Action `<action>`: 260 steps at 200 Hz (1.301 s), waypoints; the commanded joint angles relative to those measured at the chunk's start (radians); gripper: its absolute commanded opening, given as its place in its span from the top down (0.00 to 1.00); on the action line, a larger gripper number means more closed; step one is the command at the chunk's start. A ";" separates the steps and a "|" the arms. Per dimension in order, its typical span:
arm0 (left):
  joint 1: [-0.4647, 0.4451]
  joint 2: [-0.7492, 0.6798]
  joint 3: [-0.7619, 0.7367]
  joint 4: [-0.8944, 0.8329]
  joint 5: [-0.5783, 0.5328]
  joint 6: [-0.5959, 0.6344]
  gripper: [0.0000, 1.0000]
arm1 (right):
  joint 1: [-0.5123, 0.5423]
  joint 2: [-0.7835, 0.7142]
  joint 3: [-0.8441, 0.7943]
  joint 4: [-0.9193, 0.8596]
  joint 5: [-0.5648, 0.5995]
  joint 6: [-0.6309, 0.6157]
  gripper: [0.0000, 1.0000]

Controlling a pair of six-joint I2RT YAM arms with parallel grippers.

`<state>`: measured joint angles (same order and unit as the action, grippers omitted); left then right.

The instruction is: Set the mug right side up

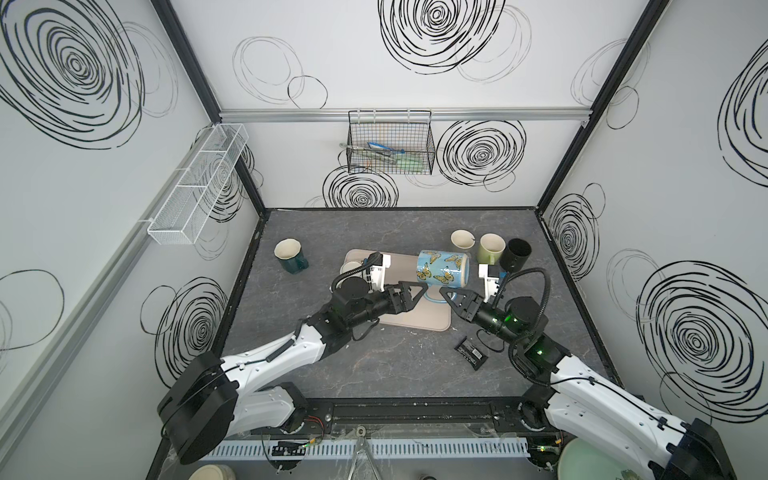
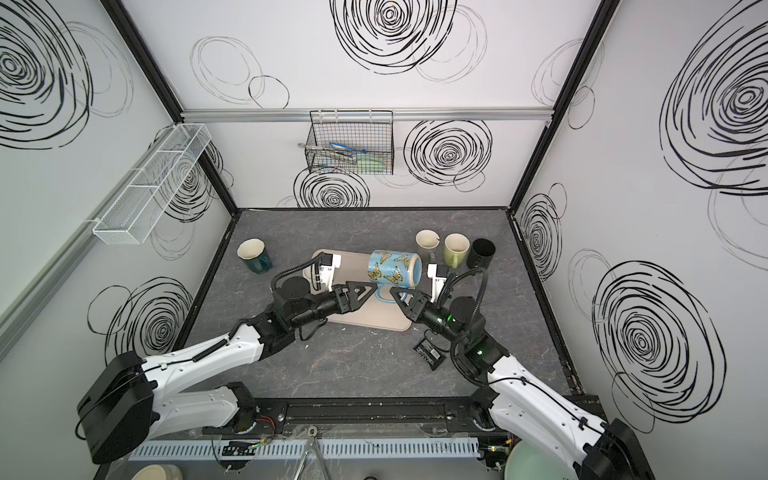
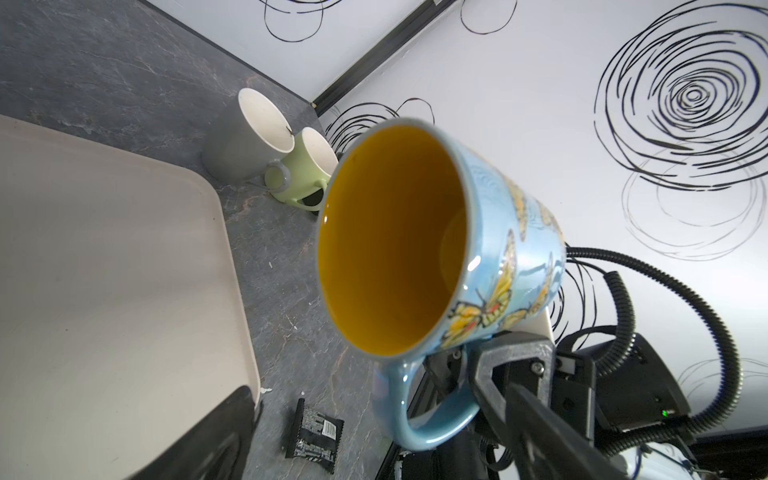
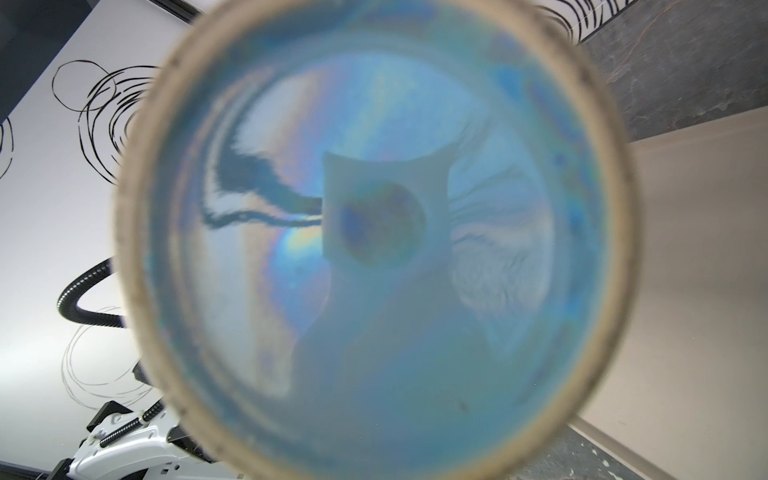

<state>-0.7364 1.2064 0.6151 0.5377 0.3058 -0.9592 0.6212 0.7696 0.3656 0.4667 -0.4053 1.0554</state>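
The mug point(image 1: 442, 268) is blue with butterflies and a yellow inside. In both top views it hangs on its side above the beige tray point(image 1: 415, 322), mouth to the left and base to the right. My right gripper point(image 1: 444, 294) is shut on its handle point(image 3: 399, 419); the left wrist view shows its black fingers point(image 3: 511, 361) clamped there. My left gripper point(image 1: 423, 287) is open, and the handle sits between its blurred fingers point(image 3: 216, 440) without touching them. In the right wrist view the mug's base point(image 4: 374, 232) fills the frame and hides the jaws.
A dark green mug point(image 1: 291, 257) stands at the left of the table. A grey mug point(image 1: 462, 240), a light green mug point(image 1: 490, 248) and a black cup point(image 1: 515, 253) stand at the back right. A black wrapper point(image 1: 471, 353) lies near my right arm. A wire basket point(image 1: 390, 145) hangs on the back wall.
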 commanded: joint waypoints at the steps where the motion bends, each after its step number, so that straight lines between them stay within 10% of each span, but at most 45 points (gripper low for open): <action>1: 0.007 0.016 -0.002 0.111 0.010 -0.038 0.04 | -0.005 -0.017 0.029 0.202 -0.009 -0.005 1.00; 129: 0.003 0.045 -0.031 0.238 0.042 -0.134 0.01 | -0.004 0.040 0.049 0.314 -0.005 0.013 1.00; 260: 0.009 0.113 -0.020 0.411 0.092 -0.238 0.45 | -0.003 0.108 0.044 0.426 0.003 0.080 1.00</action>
<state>-0.7349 1.3113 0.5884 0.8352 0.3824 -1.1656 0.6212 0.8837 0.3656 0.6880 -0.4011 1.1271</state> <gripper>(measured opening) 0.560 0.199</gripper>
